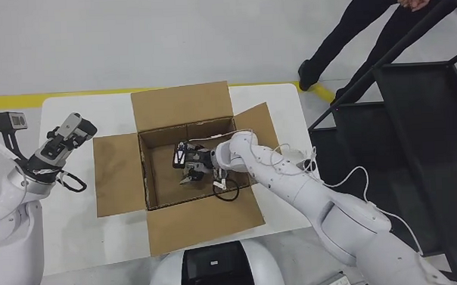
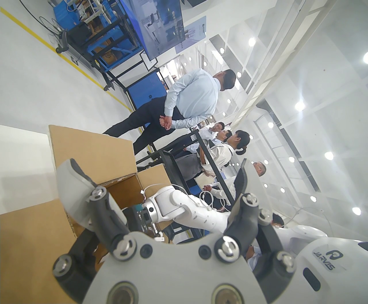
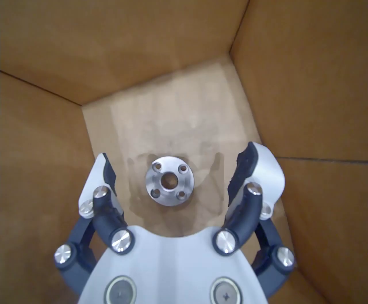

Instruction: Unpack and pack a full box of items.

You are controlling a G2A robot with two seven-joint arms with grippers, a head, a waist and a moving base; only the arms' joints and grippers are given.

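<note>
**Asker:** Where's the part?

**Me:** The metal flange [image 3: 169, 180] lies flat on the floor of the cardboard box [image 1: 182, 106], bore facing up. It is roughly mid-floor and clear of every wall.

**Asker:** Why is your arm down inside?

**Me:** The walls are tall and the flaps are folded outward, so straight down through the opening looks like the only clean way in. My right pincer [image 3: 176, 157] hangs just above the flange with one finger on each side. I judge that closing from here would take the disc across its rim.

**Asker:** So you have it?

**Me:** Not any more. The jaws stand wider than the disc, both pads are apart from the metal, and nothing is held.

**Asker:** And the other one?

**Me:** My left pincer [image 2: 156, 172] is raised over the table [image 1: 103, 238] near its left edge, outside the box's left flap. It is spread wide and empty. I'd guess it sits there so the two arms don't crowd the opening.
</note>
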